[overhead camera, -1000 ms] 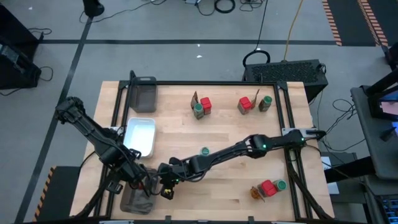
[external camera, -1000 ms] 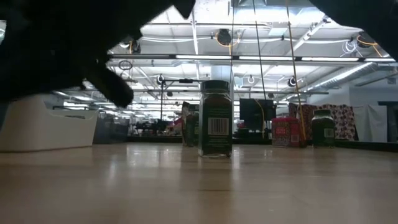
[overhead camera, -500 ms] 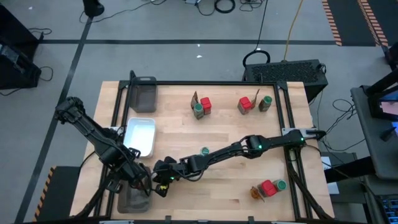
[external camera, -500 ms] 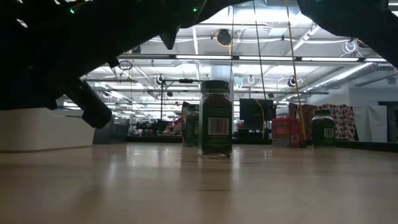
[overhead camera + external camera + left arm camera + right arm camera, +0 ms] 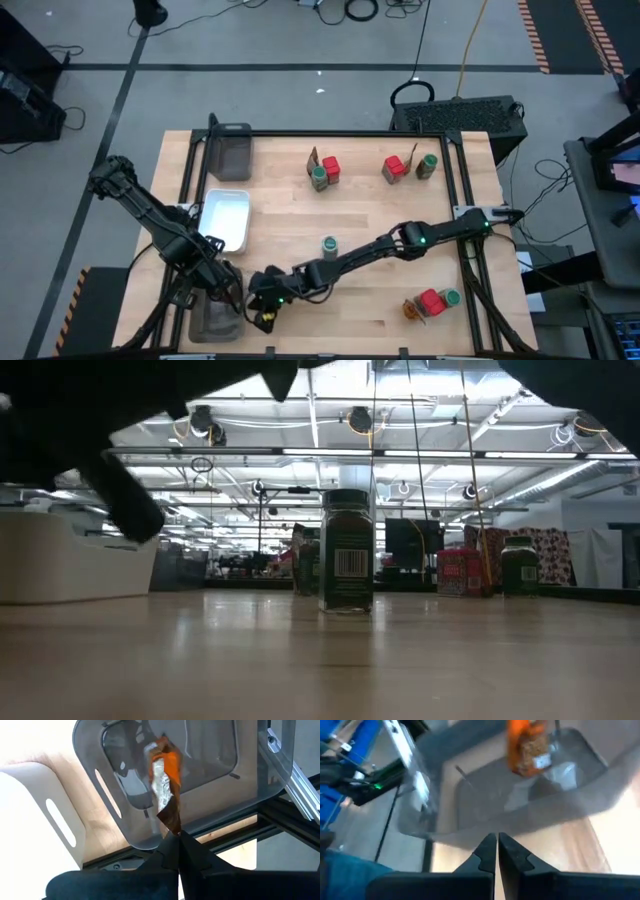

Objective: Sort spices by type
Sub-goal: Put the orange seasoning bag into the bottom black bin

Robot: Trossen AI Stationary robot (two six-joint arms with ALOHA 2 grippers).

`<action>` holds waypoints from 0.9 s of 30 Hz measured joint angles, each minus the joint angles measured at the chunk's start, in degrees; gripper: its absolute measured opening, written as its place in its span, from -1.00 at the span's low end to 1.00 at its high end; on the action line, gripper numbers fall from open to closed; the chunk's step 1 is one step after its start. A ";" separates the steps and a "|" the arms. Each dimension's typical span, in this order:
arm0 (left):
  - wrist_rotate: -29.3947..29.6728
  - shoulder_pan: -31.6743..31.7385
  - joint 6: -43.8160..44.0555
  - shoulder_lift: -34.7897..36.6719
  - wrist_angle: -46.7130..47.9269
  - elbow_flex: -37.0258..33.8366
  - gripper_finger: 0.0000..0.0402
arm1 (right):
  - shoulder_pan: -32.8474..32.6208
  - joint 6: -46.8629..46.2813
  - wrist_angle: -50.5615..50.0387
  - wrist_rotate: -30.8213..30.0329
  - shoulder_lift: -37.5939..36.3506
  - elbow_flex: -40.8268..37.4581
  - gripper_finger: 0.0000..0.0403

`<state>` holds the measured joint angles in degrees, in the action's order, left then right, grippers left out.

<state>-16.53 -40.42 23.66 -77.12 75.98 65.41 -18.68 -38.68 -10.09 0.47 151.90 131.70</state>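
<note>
A brown-orange sachet (image 5: 164, 780) hangs over the near grey see-through plastic tray (image 5: 208, 322) at the table's near left. My left gripper (image 5: 178, 840) is shut on it. The right wrist view shows the same sachet (image 5: 526, 747) over that tray (image 5: 485, 800). My right gripper (image 5: 496, 845), shut with nothing in it, stands at the tray's right rim (image 5: 262, 312). One green-lidded jar (image 5: 329, 244) stands alone mid-table on its base. Red boxes with jars and sachets stand in groups at the far middle (image 5: 323, 171), the far right (image 5: 405, 167) and the near right (image 5: 431, 302). My left gripper pinches the sachet's dark brown pointed end (image 5: 171, 824) between its two fingertips. The fingers come from above, pointing steeply down. The sachet hangs below them over the inside of the tray; I cannot tell whether its lower end touches the tray floor.
A white dish (image 5: 226, 218) lies just beyond the near tray, and a second grey tray (image 5: 232, 150) stands at the far left. A dark frame (image 5: 450, 150) borders the table top. Bare wood lies between the lone jar and the near edge.
My right arm has swung a little toward the table's near edge. Its shut gripper has tipped beside the near tray. My left gripper has kept the sachet over the tray.
</note>
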 joint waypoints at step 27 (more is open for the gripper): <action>-0.33 -0.04 3.04 0.00 4.40 0.00 -0.88 | -0.66 11.98 -13.46 -12.94 -12.28 0.02 -1.00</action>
<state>-16.86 -40.47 26.70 -77.12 80.38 65.41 -19.33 -26.70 -23.55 -12.47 139.62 131.72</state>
